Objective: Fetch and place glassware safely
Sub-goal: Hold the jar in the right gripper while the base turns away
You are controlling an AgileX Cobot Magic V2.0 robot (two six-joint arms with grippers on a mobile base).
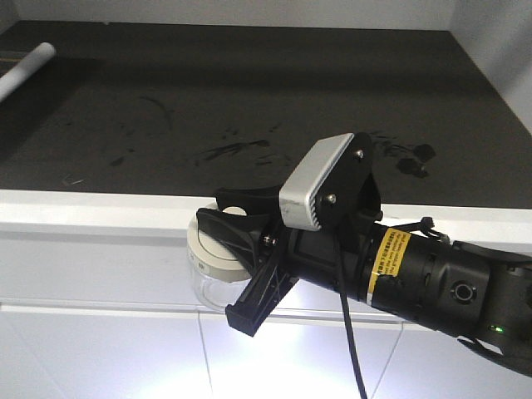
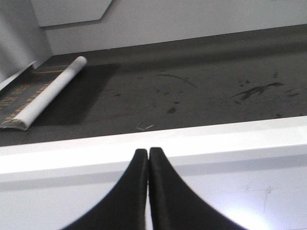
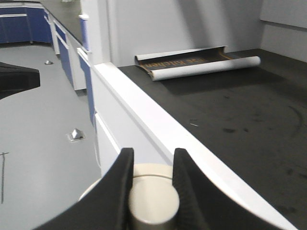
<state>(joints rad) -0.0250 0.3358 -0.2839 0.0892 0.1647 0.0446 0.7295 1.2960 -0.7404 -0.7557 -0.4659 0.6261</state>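
The glassware (image 1: 209,283) is a squat clear jar with a cream-white lid (image 1: 214,253). It hangs in the air just in front of the counter's white front edge (image 1: 100,208). My right gripper (image 1: 218,208) reaches in from the right and is shut on the lid's round knob (image 3: 153,203). In the right wrist view its two black fingers (image 3: 120,177) press the knob from both sides, and the gripper (image 3: 153,154) hides most of the lid (image 3: 149,169). My left gripper (image 2: 147,151) is shut on nothing, its tips touching, level with the same white edge (image 2: 230,132).
The dark countertop (image 1: 249,100) carries scuff marks and a half-rolled white mat (image 2: 48,93) at its far left, also seen in the right wrist view as a mat (image 3: 192,64). White cabinet fronts (image 1: 100,349) lie below the edge. Blue cabinets (image 3: 19,24) stand across the grey floor.
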